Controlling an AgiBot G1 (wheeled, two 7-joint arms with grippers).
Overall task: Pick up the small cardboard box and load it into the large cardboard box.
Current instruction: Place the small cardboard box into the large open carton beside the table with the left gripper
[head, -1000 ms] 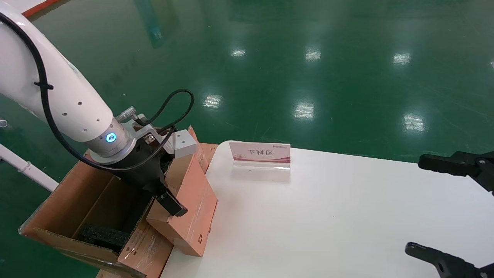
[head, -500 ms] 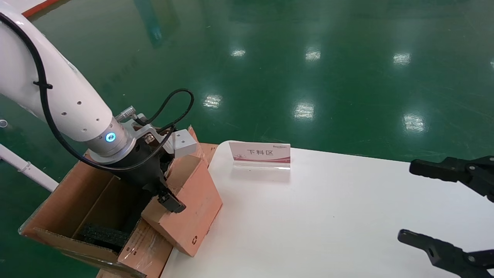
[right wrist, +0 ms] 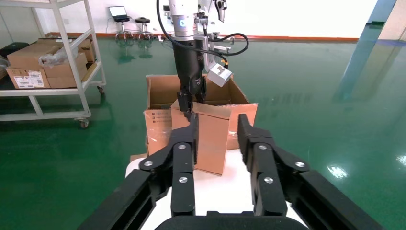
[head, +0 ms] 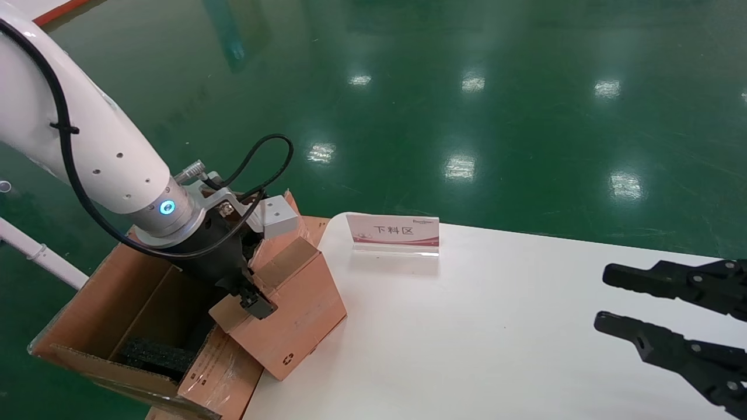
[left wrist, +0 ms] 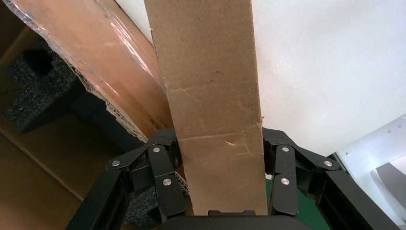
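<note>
My left gripper (head: 252,303) is shut on the upper edge of the small cardboard box (head: 292,309), a plain brown carton with a recycling symbol near its low corner. The carton hangs tilted at the table's left edge, beside the large cardboard box (head: 99,303). The large box stands open off the table's left side, with black foam (head: 157,353) inside and a taped flap (head: 219,373). In the left wrist view the fingers (left wrist: 163,163) clamp the carton (left wrist: 210,72) from both sides. My right gripper (head: 604,297) is closing and empty over the table's right side.
The white table (head: 467,338) carries a small sign stand (head: 394,231) near its far edge. Green floor lies around it. In the right wrist view a shelf cart (right wrist: 48,62) with cartons stands far behind the large box (right wrist: 158,120).
The small box has tilted further, its upper right corner swinging right while my left gripper closed on it. My right gripper stayed in place while its fingers drew together.
</note>
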